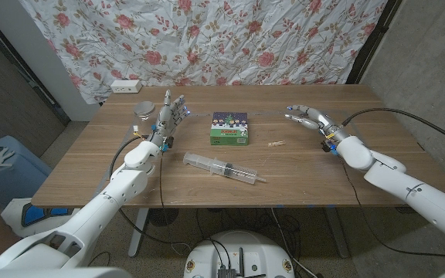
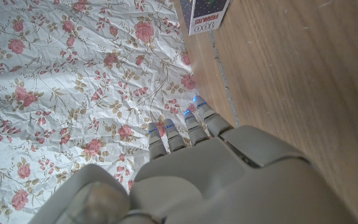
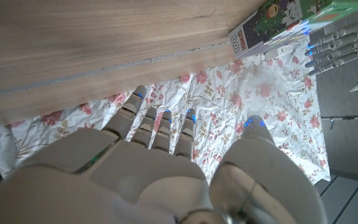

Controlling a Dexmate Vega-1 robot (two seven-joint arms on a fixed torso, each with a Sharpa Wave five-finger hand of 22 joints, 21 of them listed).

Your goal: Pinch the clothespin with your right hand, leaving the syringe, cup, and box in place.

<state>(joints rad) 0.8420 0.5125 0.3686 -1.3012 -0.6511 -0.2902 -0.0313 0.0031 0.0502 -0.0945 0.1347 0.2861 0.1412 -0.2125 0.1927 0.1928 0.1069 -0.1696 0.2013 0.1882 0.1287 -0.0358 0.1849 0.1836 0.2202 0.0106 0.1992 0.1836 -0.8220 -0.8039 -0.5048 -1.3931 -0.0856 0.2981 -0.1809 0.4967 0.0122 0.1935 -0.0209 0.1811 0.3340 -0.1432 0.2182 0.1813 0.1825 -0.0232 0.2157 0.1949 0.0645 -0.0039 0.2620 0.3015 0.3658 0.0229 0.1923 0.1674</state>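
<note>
1. Head view: the clothespin (image 1: 275, 144) lies on the worktop (image 1: 300, 174), right of the box (image 1: 230, 128), well apart from the right hand (image 1: 309, 119), whose fingers are spread, holding nothing. The syringe (image 1: 224, 168) lies in front of the box; the cup (image 1: 144, 110) sits beside the left hand (image 1: 171, 113), fingers apart, empty.
2. Left wrist view: left hand (image 2: 191, 168) over the worktop, the box (image 2: 207, 15) beyond its fingers.
3. Right wrist view: right hand (image 3: 166, 168) fingers apart; the box (image 3: 278, 22) is beyond.

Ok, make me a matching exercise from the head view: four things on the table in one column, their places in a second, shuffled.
Things:
1. syringe
2. box
3. clothespin
4. cup

Places:
A. far side, by the left robot hand
B. table's middle
C. between box and right robot hand
D. nearest the front edge

Pairs: 1-D, 2-B, 3-C, 4-A
</note>
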